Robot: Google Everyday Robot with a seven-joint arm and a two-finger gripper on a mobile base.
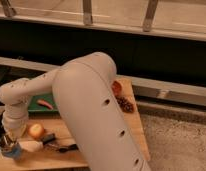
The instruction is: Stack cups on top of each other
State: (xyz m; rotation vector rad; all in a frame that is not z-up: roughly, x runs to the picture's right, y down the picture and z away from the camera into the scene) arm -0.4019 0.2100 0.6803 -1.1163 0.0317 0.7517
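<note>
The light-blue cup (11,149) with a dark inside stands at the table's front left corner. My gripper (7,141) hangs from the white arm's wrist (15,122), right at or over this cup, partly hiding it. The cream-white cup (32,146) lies on its side just right of the blue one, touching or nearly touching it. My big white arm (91,115) crosses the middle of the view and hides much of the table.
A yellow-orange fruit (36,131) sits behind the white cup. A black object (62,147) lies to its right. A green board (43,101) holds a red item. A red-orange bowl (116,88) and a pine cone (125,104) are at the right edge of the wooden table (71,157).
</note>
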